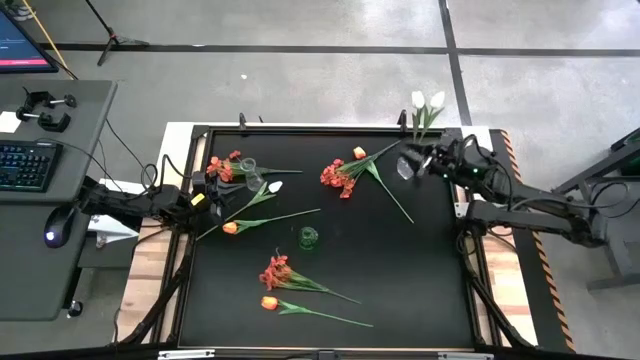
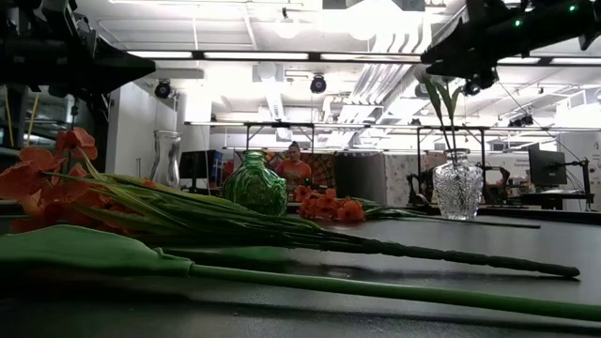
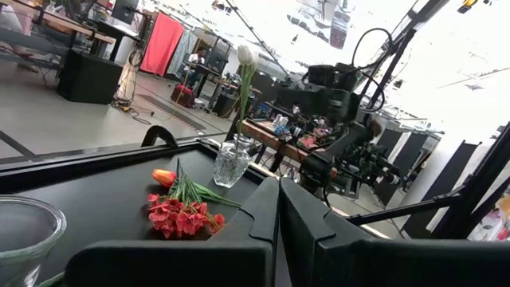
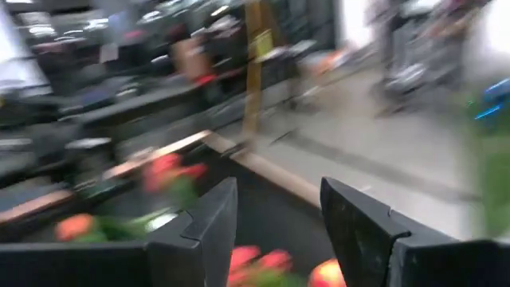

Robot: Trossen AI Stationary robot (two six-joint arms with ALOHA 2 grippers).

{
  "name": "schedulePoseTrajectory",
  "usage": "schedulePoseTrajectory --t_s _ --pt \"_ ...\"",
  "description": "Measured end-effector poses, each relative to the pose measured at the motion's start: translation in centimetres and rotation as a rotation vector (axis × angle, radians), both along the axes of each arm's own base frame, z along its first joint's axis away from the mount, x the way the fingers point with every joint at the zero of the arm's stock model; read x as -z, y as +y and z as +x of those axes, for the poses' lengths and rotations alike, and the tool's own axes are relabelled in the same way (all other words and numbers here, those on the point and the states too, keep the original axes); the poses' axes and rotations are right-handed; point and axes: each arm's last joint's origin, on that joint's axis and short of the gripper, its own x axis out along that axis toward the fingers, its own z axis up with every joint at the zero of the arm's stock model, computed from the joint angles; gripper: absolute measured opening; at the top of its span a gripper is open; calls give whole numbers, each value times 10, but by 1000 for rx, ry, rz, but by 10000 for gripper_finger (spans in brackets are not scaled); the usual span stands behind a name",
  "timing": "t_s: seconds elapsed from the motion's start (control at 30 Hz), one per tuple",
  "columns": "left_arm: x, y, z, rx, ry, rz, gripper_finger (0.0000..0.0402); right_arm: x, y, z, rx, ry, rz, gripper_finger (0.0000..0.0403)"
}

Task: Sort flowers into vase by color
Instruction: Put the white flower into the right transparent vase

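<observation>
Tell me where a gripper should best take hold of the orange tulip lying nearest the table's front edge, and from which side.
Probably mid-stem, from straight above. The orange tulip lies flat, its bloom at the left and its thin green stem running right toward the table's middle, clear of the red-orange bunch just behind it. Fingers set across the stem would spare the soft bloom. The left gripper sits nearer than the right gripper.

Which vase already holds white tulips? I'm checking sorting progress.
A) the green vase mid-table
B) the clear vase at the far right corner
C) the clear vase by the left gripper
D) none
B: in the high view two white tulips stand up from the clear vase at the far right corner by the right gripper; the green vase is empty.
</observation>
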Motion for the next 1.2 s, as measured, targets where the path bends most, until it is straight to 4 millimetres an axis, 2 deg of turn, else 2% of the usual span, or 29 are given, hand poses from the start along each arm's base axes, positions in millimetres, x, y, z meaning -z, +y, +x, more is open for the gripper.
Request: schedulePoseTrajectory --t_s 0.17,0.3,0.43,0.6,0.73,0.83,0.9,0.97,1.13,1.2 --pt "0 0 0 0 -1 0 0 9 20 18 -381 -42 353 172" --pt "-1 0 0 -4 -7 -2 0 16 42 35 -529 -20 588 172" --pt "-2 1 -1 -45 -25 -14 0 13 62 52 -538 -118 674 172" --pt "-10 0 -2 62 -218 -325 0 11 77 68 -485 -257 708 172" --pt "-12 1 -3 51 -296 -445 0 8 83 80 -398 -282 714 172" --pt "-24 1 -4 96 -391 -527 3 5 84 91 -380 -275 710 172" --pt "-37 -1 -4 180 -330 -489 13 4 85 98 -375 -264 708 172" --pt "-52 -3 -2 214 -197 -474 31 1 85 104 -386 -250 691 172" --pt "-77 -6 2 161 377 -413 98 -6 86 114 -464 -205 631 172" --pt "-76 -6 3 102 638 -420 126 -8 87 115 -482 -191 608 172"
